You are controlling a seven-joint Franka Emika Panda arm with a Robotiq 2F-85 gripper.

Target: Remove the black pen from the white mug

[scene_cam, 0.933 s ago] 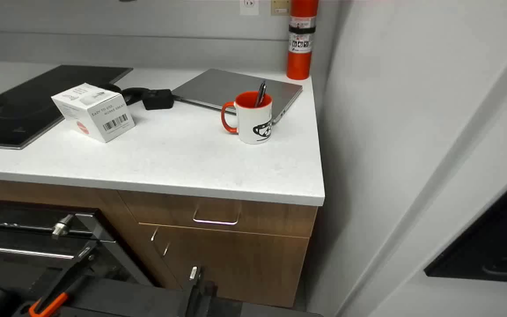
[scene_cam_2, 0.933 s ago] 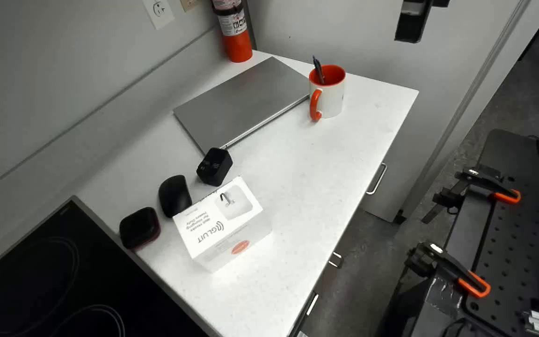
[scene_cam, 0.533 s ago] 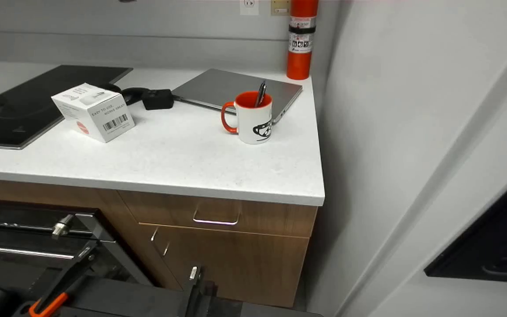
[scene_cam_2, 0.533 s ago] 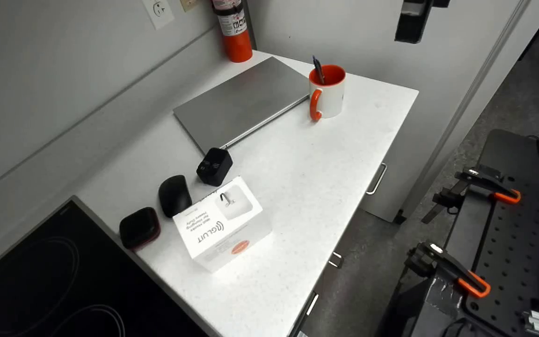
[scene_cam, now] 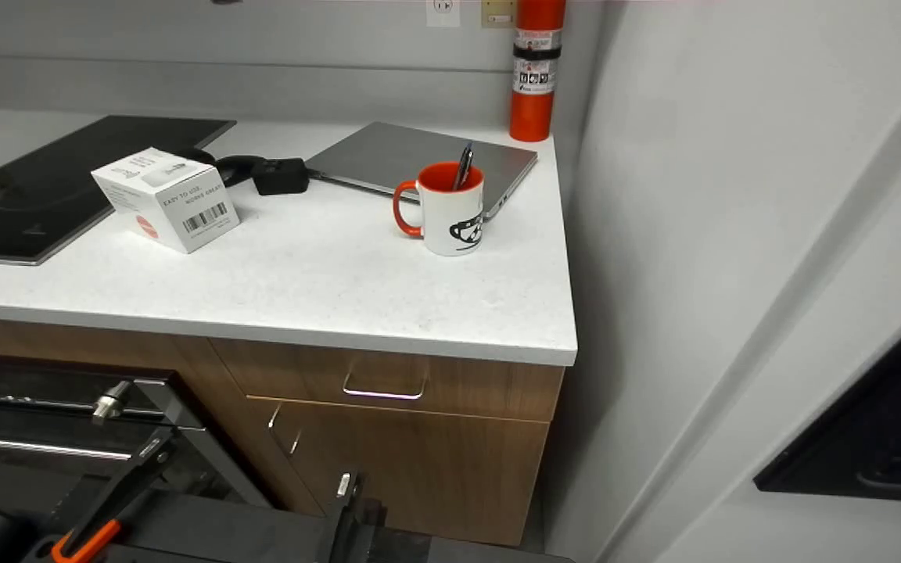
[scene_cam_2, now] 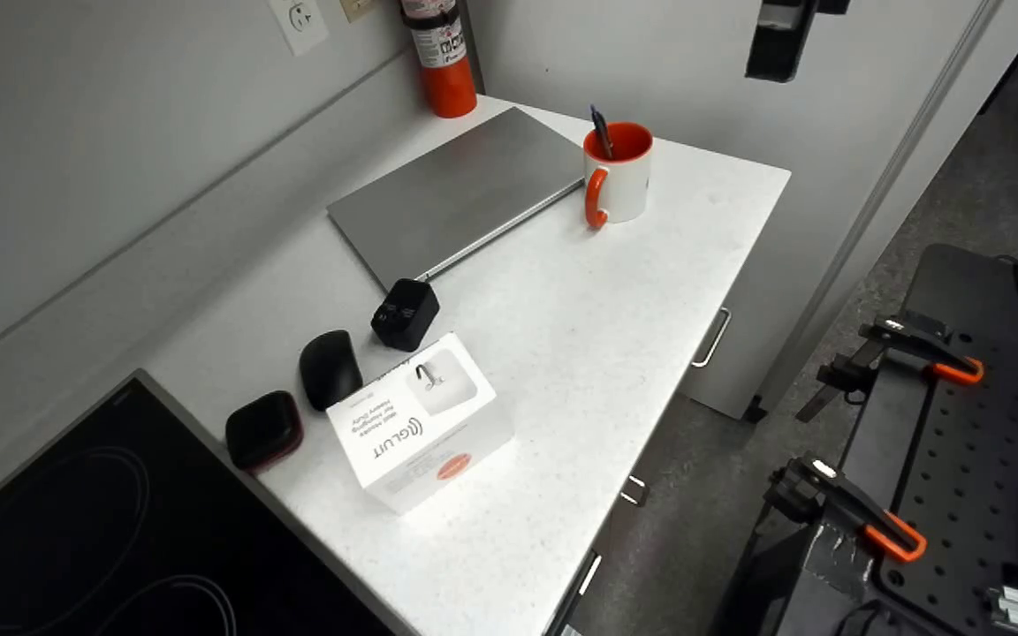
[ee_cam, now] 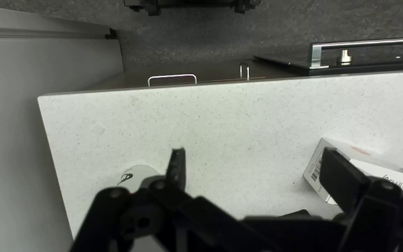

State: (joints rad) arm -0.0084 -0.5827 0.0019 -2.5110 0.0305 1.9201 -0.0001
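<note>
The white mug (scene_cam: 443, 223) stands upright on the counter near its right end, with red inside and a red handle. It also shows in an exterior view (scene_cam_2: 626, 193). The black pen (scene_cam: 462, 168) leans inside it with its upper end above the rim, also seen in an exterior view (scene_cam_2: 601, 131). My gripper (ee_cam: 254, 152) is open and empty in the wrist view, high above the counter. The mug (ee_cam: 139, 174) is partly hidden there behind the left finger, and the pen is hidden. A dark part (scene_cam_2: 778, 44), likely a finger, hangs at the top edge in an exterior view.
A grey laptop (scene_cam_2: 465, 190) lies beside the mug, against the wall side. A red extinguisher (scene_cam: 533, 78) stands in the corner. A white box (scene_cam_2: 425, 424), a black adapter (scene_cam_2: 406, 314), a black mouse (scene_cam_2: 330, 369) and a dark case (scene_cam_2: 263, 430) lie near the cooktop (scene_cam_2: 94, 530).
</note>
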